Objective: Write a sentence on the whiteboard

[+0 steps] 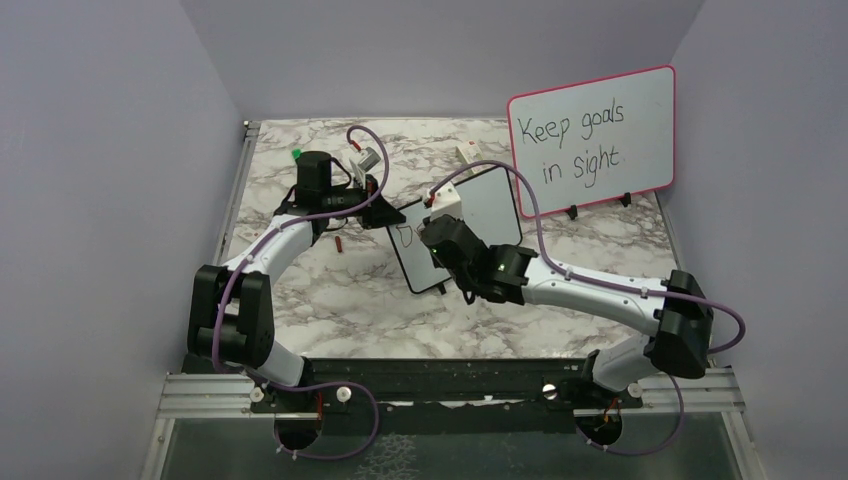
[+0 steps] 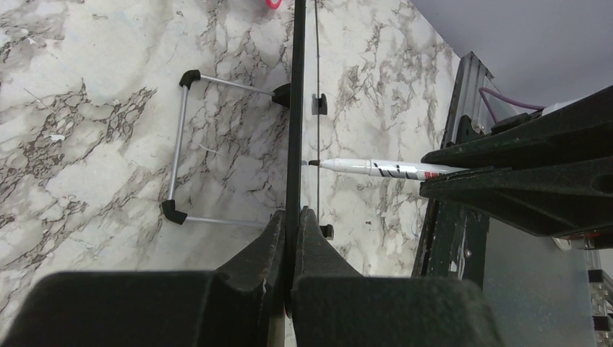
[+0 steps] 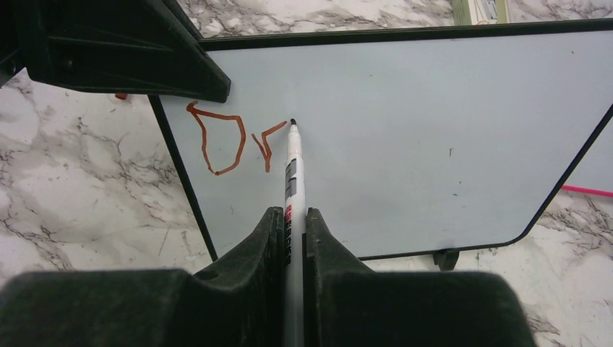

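The black-framed whiteboard (image 1: 478,215) stands tilted at mid-table; it also shows in the right wrist view (image 3: 434,130) and edge-on in the left wrist view (image 2: 294,108). My left gripper (image 2: 293,217) is shut on its edge, seen from above at its upper left corner (image 1: 385,213). My right gripper (image 3: 290,217) is shut on a white marker (image 3: 293,181), whose tip is just off the board. The sentence (image 3: 235,141) is red "Dr" near the board's left edge. The marker also shows in the left wrist view (image 2: 383,169). My right gripper sits in front of the board (image 1: 440,240).
The larger pink-framed board (image 1: 592,138) with black "Keep goals in sight" stands at the back right. A small red cap (image 1: 339,243) lies left of the whiteboard. A wire stand (image 2: 181,144) lies behind the board. Purple walls close in the table.
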